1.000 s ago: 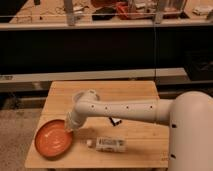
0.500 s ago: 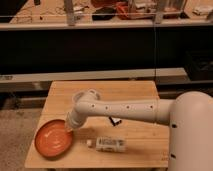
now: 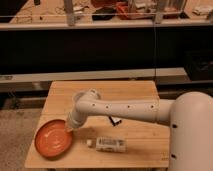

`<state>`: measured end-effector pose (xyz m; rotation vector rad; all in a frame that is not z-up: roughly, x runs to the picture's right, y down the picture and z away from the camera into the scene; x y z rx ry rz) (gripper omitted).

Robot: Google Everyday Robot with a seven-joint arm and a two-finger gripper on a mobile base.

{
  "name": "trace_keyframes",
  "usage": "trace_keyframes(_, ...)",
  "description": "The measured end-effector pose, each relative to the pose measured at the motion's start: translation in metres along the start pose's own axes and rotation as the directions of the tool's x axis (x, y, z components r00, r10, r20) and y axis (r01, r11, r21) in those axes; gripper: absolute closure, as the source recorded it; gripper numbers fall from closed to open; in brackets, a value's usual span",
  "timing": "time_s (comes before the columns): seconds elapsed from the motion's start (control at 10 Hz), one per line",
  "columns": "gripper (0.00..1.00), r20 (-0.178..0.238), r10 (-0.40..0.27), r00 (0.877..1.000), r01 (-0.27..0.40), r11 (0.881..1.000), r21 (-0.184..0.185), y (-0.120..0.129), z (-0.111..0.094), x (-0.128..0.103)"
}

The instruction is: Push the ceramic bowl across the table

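One bowl (image 3: 51, 139) matters to me: wide, shallow and round, orange-red, almost like a plate with a raised rim, and I can see faint rings inside it. It sits at the front left corner of the table (image 3: 135, 95), its left edge right at the table's side. My white arm (image 3: 125, 107) reaches in from the right, across the light wood planks, and bends down toward the bowl. I place the gripper (image 3: 69, 128) at the bowl's right rim, seemingly touching it, though from this camera view I cannot tell how it is set. Just beside the bowl, toward the front of the table, lies a small pale bottle (image 3: 110, 144) on its side, cap pointing at the bowl. A small dark object (image 3: 115, 120) lies under the arm near the table's middle; I cannot make out what it is.
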<state>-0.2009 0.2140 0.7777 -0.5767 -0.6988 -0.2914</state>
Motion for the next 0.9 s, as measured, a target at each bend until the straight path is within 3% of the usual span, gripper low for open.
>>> trace_keyframes(0.9, 1.00, 0.012, 0.072, 0.997, -0.072, 0.997, -0.020, -0.0020, -0.0039, 0.0077)
